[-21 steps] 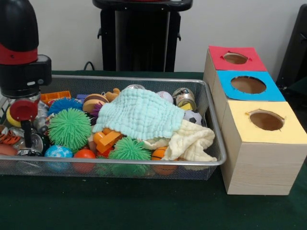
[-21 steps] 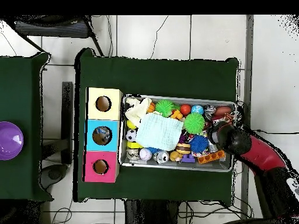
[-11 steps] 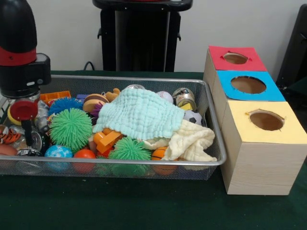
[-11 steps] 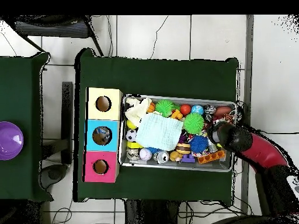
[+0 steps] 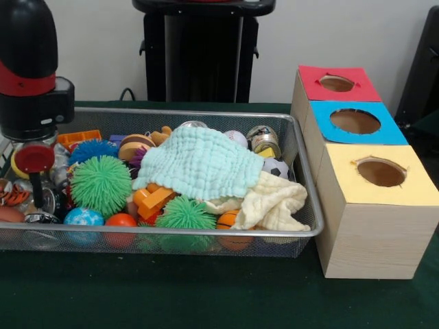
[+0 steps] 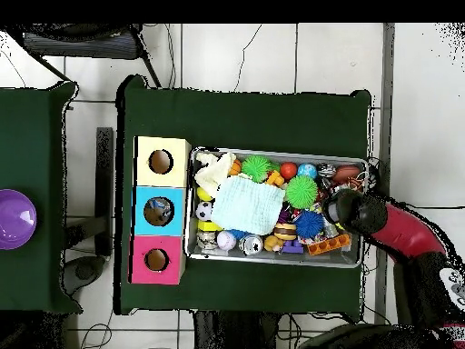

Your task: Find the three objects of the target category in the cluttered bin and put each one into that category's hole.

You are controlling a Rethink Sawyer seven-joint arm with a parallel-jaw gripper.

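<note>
A robot's gripper (image 5: pixel 34 179) hangs low over the left end of the wire bin (image 5: pixel 302 171), among small balls and toys; whether its fingers are apart or together cannot be told. The three wooden boxes with holes (image 5: pixel 357 122) stand just beyond the bin's right end, so anything lifted must likely cross the pale green cloth (image 5: pixel 199 161) heaped at mid-frame.
</note>
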